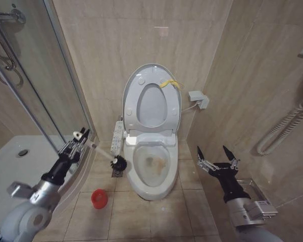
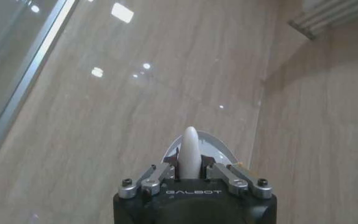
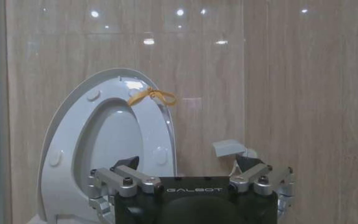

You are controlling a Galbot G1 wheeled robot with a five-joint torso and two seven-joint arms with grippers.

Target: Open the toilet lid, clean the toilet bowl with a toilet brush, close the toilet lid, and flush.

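A tiled bathroom seen from above. The toilet lid [image 1: 152, 96] stands raised against the wall, a yellow strap [image 1: 170, 83] at its rim. Below it the toilet bowl [image 1: 152, 169] lies open, with yellowish-brown stains inside. The left gripper [image 1: 82, 141] is clamped on the white handle of the toilet brush [image 1: 109, 156], whose dark bristle head hangs just beside the bowl's rim. The brush looks light and stiff, best held high on the handle. A red cup holder [image 1: 99, 198] sits empty on the floor. The right gripper [image 1: 216, 157] hovers beside the bowl, fingers apart.
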